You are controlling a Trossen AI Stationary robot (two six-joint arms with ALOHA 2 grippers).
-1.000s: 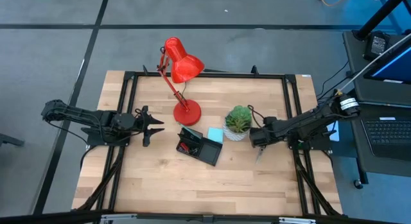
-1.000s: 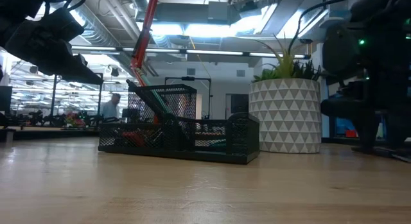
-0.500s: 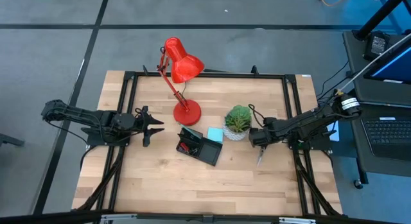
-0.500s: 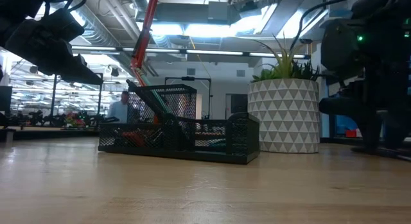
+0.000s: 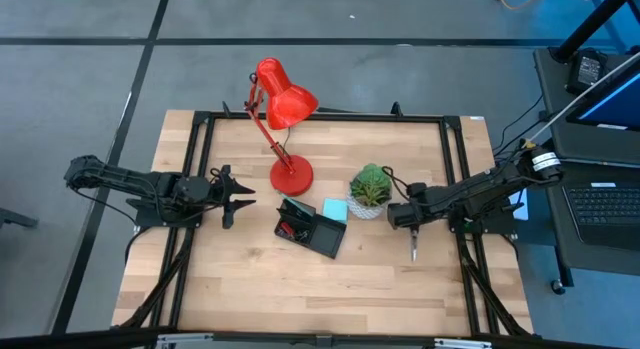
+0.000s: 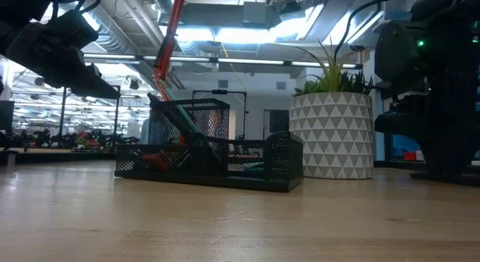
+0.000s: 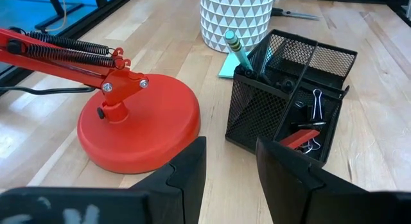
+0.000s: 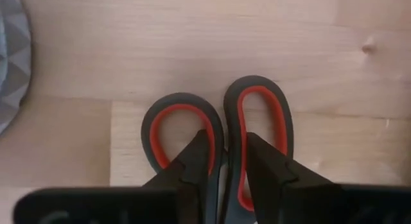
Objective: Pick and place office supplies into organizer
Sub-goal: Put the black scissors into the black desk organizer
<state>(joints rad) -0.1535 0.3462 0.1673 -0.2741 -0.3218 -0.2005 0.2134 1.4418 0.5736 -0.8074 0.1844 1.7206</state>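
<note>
The scissors (image 8: 218,144) lie flat on the worktop near its right edge, just past the plant pot (image 5: 368,207). Your right hand (image 8: 225,163) sits over the handle loops, one finger through each loop (whether they grip yet, you cannot tell). A lift now could let the scissors swing or slip. The organizer (image 5: 312,229) waits mid-worktop. Your left hand (image 7: 229,163), part open and empty, hovers near the left edge.
</note>
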